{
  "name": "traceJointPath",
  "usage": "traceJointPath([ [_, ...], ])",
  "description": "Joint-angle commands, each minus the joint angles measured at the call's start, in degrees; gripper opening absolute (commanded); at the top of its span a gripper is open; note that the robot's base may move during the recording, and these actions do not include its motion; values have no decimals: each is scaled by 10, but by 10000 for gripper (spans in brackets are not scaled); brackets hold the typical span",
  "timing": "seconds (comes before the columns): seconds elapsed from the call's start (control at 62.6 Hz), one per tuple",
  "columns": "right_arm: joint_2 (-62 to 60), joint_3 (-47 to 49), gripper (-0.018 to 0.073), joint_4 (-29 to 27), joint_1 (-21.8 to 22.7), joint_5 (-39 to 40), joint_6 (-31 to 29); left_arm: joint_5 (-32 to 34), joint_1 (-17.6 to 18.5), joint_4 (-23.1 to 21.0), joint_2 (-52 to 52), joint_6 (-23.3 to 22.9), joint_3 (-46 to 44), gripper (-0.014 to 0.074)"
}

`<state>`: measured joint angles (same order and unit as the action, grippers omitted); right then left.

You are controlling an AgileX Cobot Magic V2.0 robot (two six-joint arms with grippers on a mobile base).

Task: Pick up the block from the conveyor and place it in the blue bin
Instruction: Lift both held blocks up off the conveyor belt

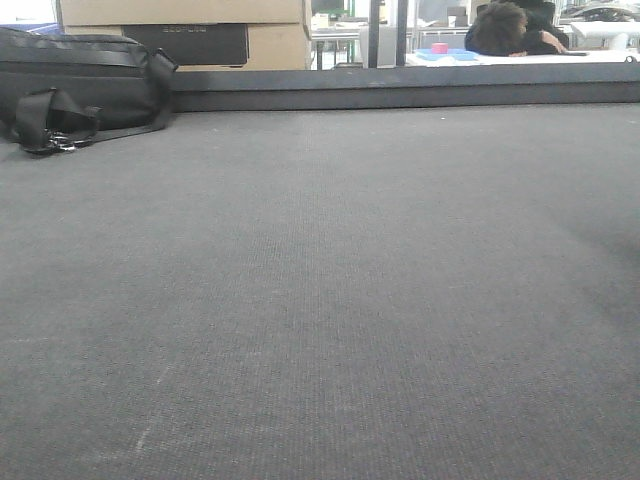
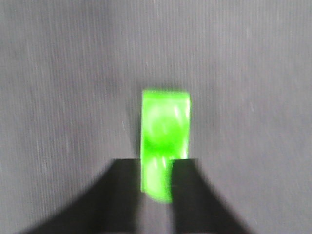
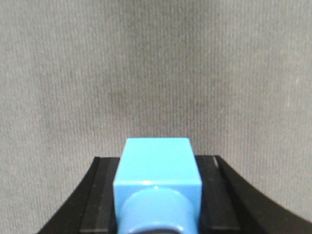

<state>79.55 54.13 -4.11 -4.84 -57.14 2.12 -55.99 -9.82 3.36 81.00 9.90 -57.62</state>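
The conveyor belt fills the front view as a wide dark grey woven surface with a dark rail at its far edge. In the left wrist view my left gripper is above a bright green block, blurred, on the belt. In the right wrist view my right gripper is shut on a light blue block with a round stud, above the belt. Neither gripper nor either block shows in the front view. The blue bin is out of view.
A black bag with straps lies at the belt's far left. Cardboard boxes stand behind it. Beyond the rail, a person leans at a table holding a blue tray with a pink item.
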Motion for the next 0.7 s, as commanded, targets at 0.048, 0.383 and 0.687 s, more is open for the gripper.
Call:
traceJointPath([
  [0.048, -6, 3, -162, 3, 3, 8, 0, 22, -2, -5, 29, 7, 0, 330],
  [0.383, -6, 3, -162, 3, 3, 35, 0, 28, -1, -42, 116, 62, -1, 350],
  [0.687, -6, 3, -162, 3, 3, 35, 0, 28, -1, -42, 136, 62, -6, 142],
])
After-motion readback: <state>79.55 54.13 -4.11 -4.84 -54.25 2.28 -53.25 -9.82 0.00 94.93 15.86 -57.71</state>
